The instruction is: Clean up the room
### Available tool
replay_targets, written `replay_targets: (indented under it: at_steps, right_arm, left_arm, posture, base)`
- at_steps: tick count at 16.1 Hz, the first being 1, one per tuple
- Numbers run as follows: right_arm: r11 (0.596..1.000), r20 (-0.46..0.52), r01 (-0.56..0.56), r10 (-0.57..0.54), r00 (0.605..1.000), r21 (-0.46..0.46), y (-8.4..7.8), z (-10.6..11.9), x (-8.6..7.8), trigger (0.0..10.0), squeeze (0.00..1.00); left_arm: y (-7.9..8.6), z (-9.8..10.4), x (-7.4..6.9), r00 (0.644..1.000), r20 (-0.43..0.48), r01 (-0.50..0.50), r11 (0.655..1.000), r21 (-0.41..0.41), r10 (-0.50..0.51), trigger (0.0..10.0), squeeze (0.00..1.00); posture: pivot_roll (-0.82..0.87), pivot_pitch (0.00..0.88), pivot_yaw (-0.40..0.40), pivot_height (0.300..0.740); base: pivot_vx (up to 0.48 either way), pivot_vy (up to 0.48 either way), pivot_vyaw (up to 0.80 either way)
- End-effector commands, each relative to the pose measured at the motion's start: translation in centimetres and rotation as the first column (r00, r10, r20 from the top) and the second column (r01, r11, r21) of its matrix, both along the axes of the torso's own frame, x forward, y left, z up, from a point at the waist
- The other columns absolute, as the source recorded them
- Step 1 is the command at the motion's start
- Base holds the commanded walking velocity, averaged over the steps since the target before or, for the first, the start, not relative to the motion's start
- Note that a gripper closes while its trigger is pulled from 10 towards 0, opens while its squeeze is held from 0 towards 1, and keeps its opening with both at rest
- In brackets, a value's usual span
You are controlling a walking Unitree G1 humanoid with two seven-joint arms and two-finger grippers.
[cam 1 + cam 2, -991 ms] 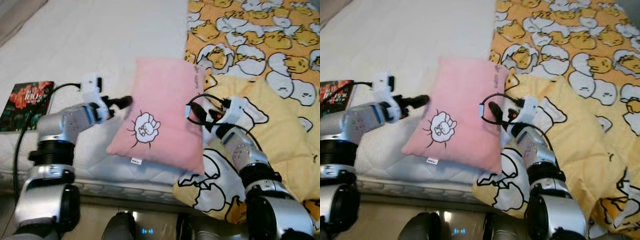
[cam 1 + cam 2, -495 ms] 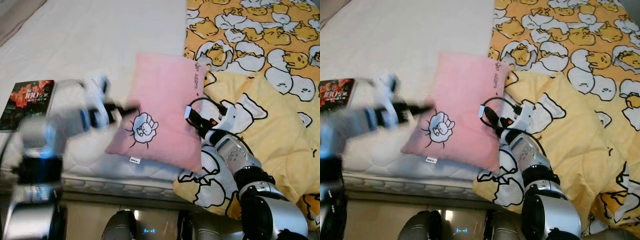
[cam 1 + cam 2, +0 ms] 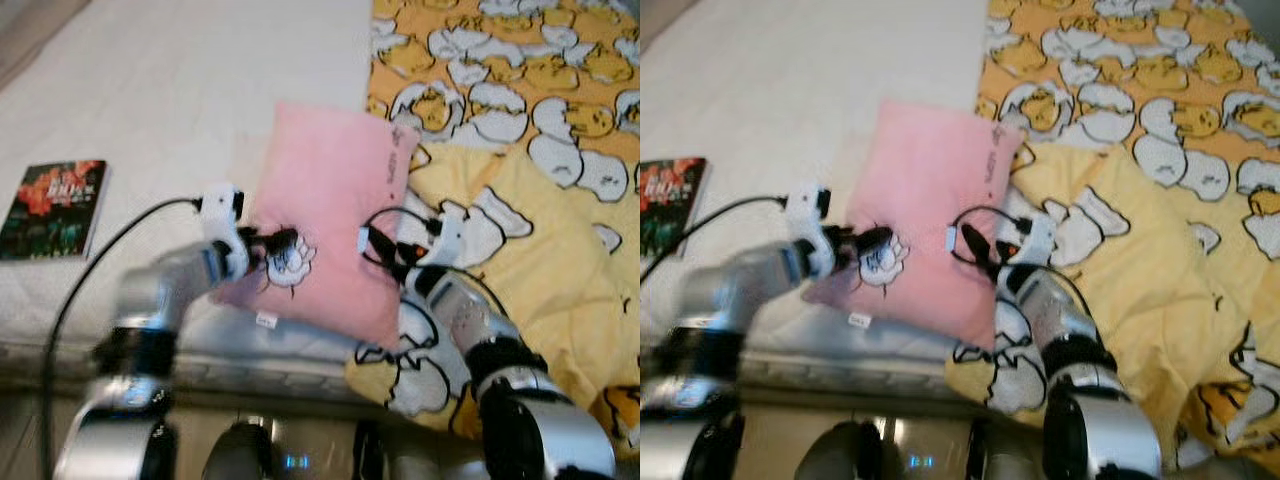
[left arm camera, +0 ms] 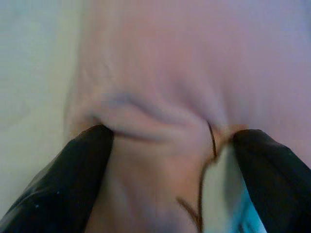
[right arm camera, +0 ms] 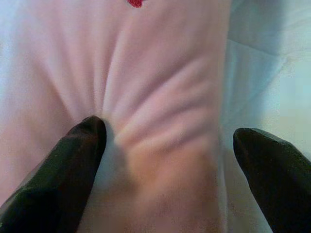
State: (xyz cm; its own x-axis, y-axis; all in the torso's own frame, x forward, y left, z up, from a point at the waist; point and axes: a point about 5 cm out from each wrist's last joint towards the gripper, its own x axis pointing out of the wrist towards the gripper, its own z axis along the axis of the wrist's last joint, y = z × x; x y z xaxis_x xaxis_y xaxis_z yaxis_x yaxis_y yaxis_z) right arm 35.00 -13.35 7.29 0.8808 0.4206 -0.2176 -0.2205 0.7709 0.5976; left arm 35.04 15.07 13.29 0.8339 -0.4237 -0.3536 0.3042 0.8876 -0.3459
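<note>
Left gripper (image 3: 282,240) presses into the pink pillow's (image 3: 335,200) near-left part, fingers (image 4: 82,179) spread with bunched fabric between them. My right gripper (image 3: 385,255) digs into the pillow's right edge, likewise spread. That pillow lies on the white mattress (image 3: 200,90), touching the yellow blanket (image 3: 540,250); a book (image 3: 55,208) sits well left.

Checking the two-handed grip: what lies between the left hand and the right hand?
The pink pillow. In the eye views the left hand presses its left side and the right hand its right edge; both wrist views show bunched pink fabric between open fingers.
</note>
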Motion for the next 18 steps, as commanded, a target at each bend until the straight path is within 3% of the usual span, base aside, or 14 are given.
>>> replay_targets:
  at_steps: [1, 4, 6, 7, 8, 13, 15, 18]
  right_arm:
    - [0.998, -0.055, -0.057, 0.055, 0.997, -0.033, 0.7, -1.3, -0.8, 10.0, 0.00]
    - [0.996, -0.063, -0.068, 0.065, 0.996, -0.055, 0.6, -1.7, -1.1, 10.0, 0.00]
    - [0.994, -0.062, -0.080, 0.075, 0.995, -0.076, 0.8, -2.0, -1.3, 10.0, 0.00]
    - [0.992, -0.070, -0.079, 0.073, 0.995, -0.098, 0.9, -2.1, -1.3, 0.0, 0.00]
    - [0.991, -0.074, -0.080, 0.072, 0.995, -0.104, 0.9, -2.2, -1.4, 0.0, 0.00]
    - [0.997, -0.142, -0.029, 0.019, 0.990, -0.075, -0.2, -4.2, -3.0, 0.0, 0.00]
    - [0.997, -0.173, 0.009, -0.023, 0.985, -0.077, -1.0, -5.5, -4.3, 0.0, 0.00]
    - [0.995, -0.162, 0.058, -0.071, 0.984, -0.082, -1.6, -5.9, -4.9, 0.0, 0.00]
  left_arm:
    - [-0.6, 0.0, 0.7, 0.998, 0.058, -0.012, 0.999, 0.029, 0.010, 10.0, 0.00]
    - [-4.7, -2.2, 0.4, 0.993, 0.014, 0.120, 0.993, 0.016, -0.120, 10.0, 0.00]
    - [-6.5, -4.1, -0.2, 0.983, -0.049, 0.181, 0.983, 0.028, -0.179, 10.0, 0.00]
    - [-6.9, -4.8, -0.6, 0.977, -0.078, 0.201, 0.979, 0.025, -0.199, 1.9, 0.00]
    - [-7.0, -5.4, -0.9, 0.975, -0.088, 0.206, 0.979, 0.007, -0.204, 0.0, 0.00]
    - [-6.5, -5.7, -0.7, 0.972, -0.010, 0.233, 0.972, 0.040, -0.233, 0.0, 0.00]
    - [-6.7, -5.6, -0.5, 0.974, 0.024, 0.223, 0.974, 0.038, -0.224, 0.0, 0.00]
    - [-8.1, -5.4, -0.4, 0.958, 0.071, 0.270, 0.958, 0.098, -0.277, 0.0, 0.00]
  posture:
    - [-0.01, 0.196, -0.056, 0.711]
    - [-0.02, 0.196, -0.055, 0.711]
    - [-0.02, 0.195, -0.050, 0.711]
    - [-0.02, 0.193, -0.048, 0.711]
    - [-0.03, 0.190, -0.041, 0.711]
    - [-0.01, 0.168, -0.054, 0.711]
    - [-0.02, 0.140, -0.055, 0.711]
    - [-0.02, 0.094, -0.028, 0.711]
  base:
    - [0.000, 0.000, 0.00]
    - [0.000, 0.000, 0.00]
    - [0.000, 0.000, 0.00]
    - [0.000, 0.000, 0.00]
    - [0.000, 0.000, 0.00]
    - [0.000, 0.000, 0.00]
    - [0.000, 0.000, 0.00]
    - [0.000, 0.000, 0.00]
